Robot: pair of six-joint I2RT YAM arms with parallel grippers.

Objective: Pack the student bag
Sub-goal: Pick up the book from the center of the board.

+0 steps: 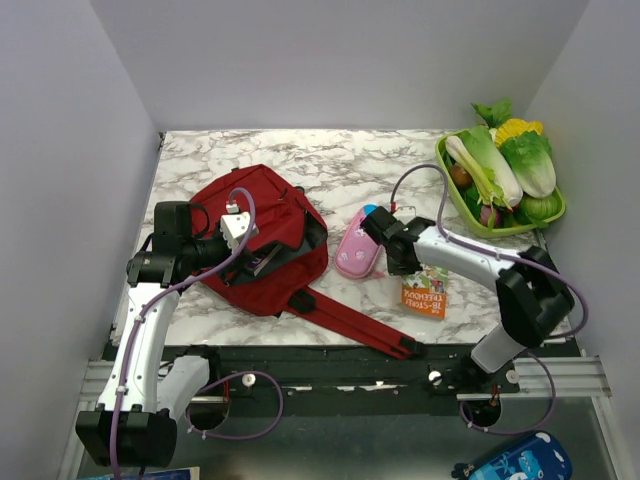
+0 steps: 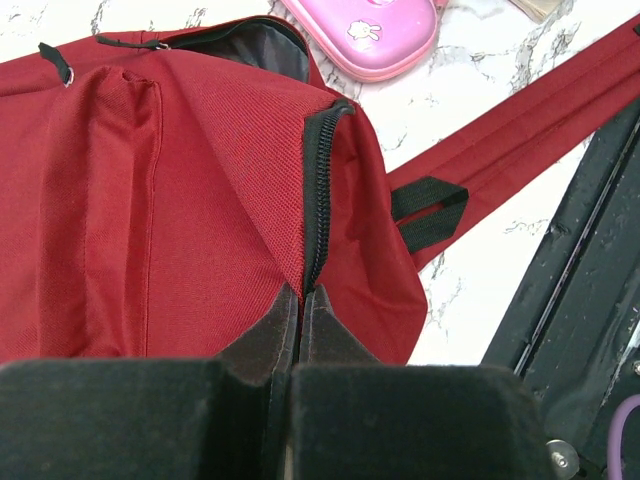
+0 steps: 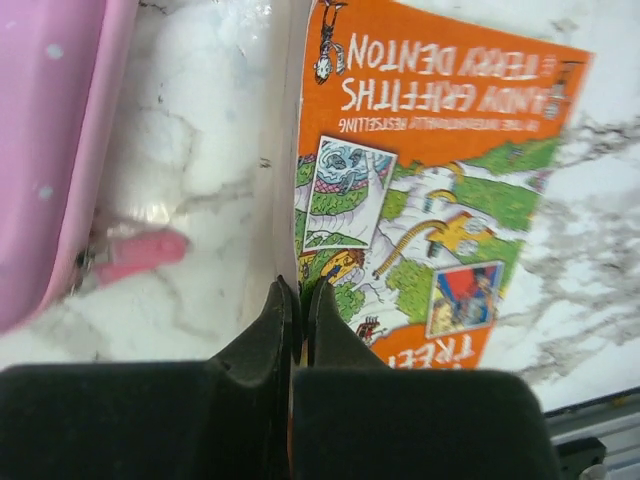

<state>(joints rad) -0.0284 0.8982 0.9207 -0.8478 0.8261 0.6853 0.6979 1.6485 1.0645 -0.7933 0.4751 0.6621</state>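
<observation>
1. My left gripper sits at the student bag's left side, its fingers closed tight on the red fabric right where the zipper line ends. I judge this pinch is there to lift that lip and hold the main opening agape for loading.
2. The left arm reaches forward from its base and bends sharply at the elbow, with the wrist turned inward over the bag and the fingers pointing along the zipper.
3. The student bag lies flat on the marble table in front of the left arm. Its mouth faces right, and one red strap trails out to the right.
4. Just right of the bag lies a pink pencil case, not yet packed.
5. Further right of the bag, my right gripper has its fingers shut on the left edge of an orange book. They seem to nip that edge, probably so the book can be carried to the bag.
6. The right arm stretches low from its base toward the bag, forearm nearly level, wrist tipped down at the book.
</observation>
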